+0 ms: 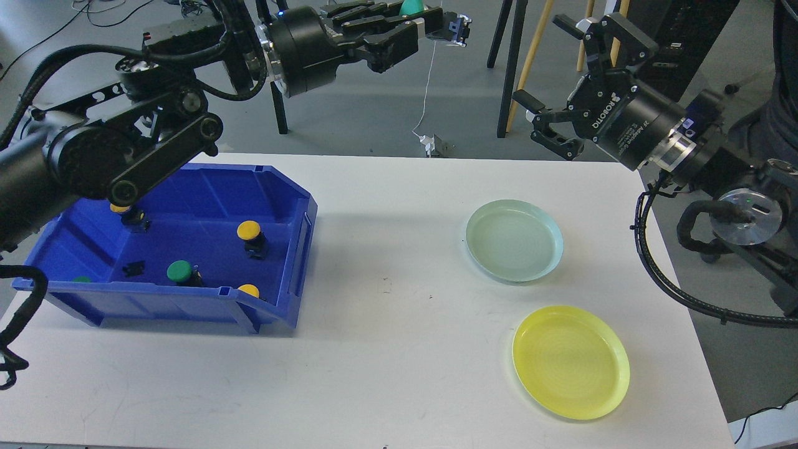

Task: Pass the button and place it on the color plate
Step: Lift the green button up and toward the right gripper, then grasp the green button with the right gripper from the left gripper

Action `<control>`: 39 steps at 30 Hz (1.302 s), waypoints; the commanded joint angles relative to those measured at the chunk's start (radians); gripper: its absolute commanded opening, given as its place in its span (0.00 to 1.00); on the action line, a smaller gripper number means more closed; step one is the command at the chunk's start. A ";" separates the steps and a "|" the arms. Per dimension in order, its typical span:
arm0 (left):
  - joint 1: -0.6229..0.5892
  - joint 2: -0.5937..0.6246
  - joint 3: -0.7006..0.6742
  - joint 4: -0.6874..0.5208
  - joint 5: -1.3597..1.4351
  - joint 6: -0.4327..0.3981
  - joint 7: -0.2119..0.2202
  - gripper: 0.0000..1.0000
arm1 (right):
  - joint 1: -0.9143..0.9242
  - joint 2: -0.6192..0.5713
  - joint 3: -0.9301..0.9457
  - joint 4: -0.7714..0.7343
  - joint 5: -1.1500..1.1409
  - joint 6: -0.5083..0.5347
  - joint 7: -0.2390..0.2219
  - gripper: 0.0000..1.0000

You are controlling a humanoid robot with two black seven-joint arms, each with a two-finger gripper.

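My left gripper (452, 28) is raised high at the back, above the table's far edge. Its fingers are closed together, and a green button cap (411, 6) peeks out above them. My right gripper (537, 59) is open and empty, raised at the back right and facing the left gripper across a gap. A pale green-blue plate (514, 268) and a yellow plate (570, 399) lie on the right of the table. In the blue bin (274, 312) there are yellow buttons (249, 231) (248, 290) and a green button (179, 270).
The bin stands on the white table (386, 349) at the left. My left arm hides part of another yellow button (121, 209) in the bin. A small black part (134, 268) lies on the bin floor. Tripod legs (508, 68) stand behind the table.
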 commanded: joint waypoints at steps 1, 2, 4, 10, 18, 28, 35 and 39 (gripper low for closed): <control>-0.006 -0.023 0.001 -0.007 0.002 0.026 0.000 0.26 | 0.003 0.026 0.001 -0.002 -0.001 -0.005 0.000 0.99; -0.006 -0.026 0.001 -0.007 0.003 0.030 0.000 0.26 | 0.004 0.031 0.001 -0.002 -0.001 -0.005 0.000 0.99; -0.007 -0.029 0.001 -0.007 0.006 0.041 0.000 0.26 | 0.007 0.032 0.007 -0.002 -0.001 -0.005 0.000 0.99; -0.004 -0.081 0.001 -0.007 0.078 0.078 0.001 0.26 | 0.018 0.034 0.024 0.001 0.008 -0.005 0.001 0.99; -0.010 -0.116 0.002 0.002 0.112 0.086 0.006 0.26 | 0.029 0.060 0.026 0.000 0.006 -0.005 0.001 0.99; -0.010 -0.138 0.001 0.003 0.133 0.102 0.004 0.26 | 0.029 0.080 0.026 0.001 0.005 -0.049 0.026 0.90; -0.009 -0.138 0.002 0.006 0.135 0.104 0.006 0.26 | 0.029 0.080 0.026 0.006 0.003 -0.044 0.038 0.71; -0.004 -0.139 0.001 0.013 0.192 0.110 0.007 0.26 | 0.029 0.080 0.024 0.008 0.005 -0.037 0.034 0.66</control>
